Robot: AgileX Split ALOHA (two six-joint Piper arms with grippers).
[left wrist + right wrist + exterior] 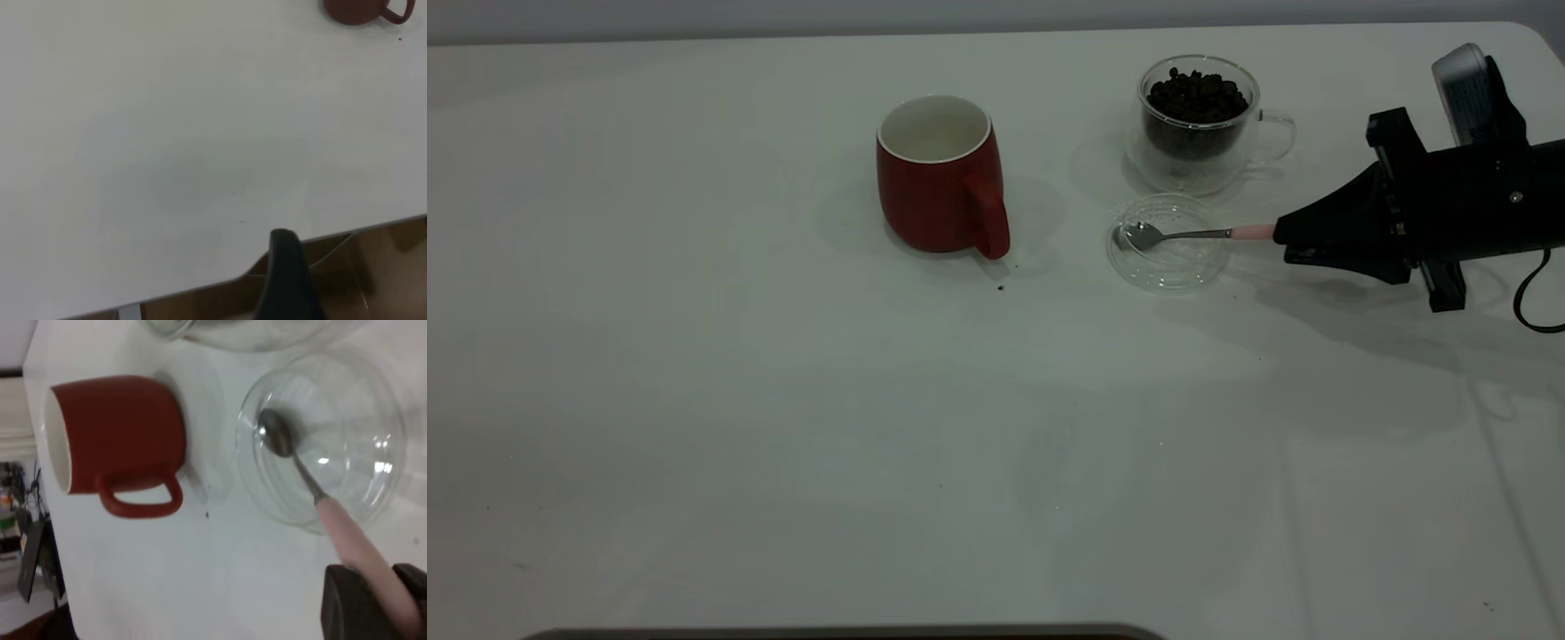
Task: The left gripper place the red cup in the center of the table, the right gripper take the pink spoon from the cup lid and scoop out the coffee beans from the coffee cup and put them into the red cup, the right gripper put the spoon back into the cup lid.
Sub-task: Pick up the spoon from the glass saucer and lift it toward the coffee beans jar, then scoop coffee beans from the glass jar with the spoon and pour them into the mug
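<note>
The red cup (941, 178) stands upright near the table's centre, handle toward the front right; it also shows in the right wrist view (113, 437) and in the left wrist view (360, 10). The clear cup lid (1169, 242) lies right of it, with the spoon's metal bowl (1141, 236) resting in it. My right gripper (1285, 236) is shut on the pink spoon handle (357, 543). The glass coffee cup (1199, 120) full of beans stands behind the lid. My left gripper (287, 280) hangs past the table's edge, far from the red cup.
A stray dark bean crumb (1000, 287) lies in front of the red cup. The white table (783, 427) stretches wide to the left and front. The right arm's cable (1534, 298) loops at the right edge.
</note>
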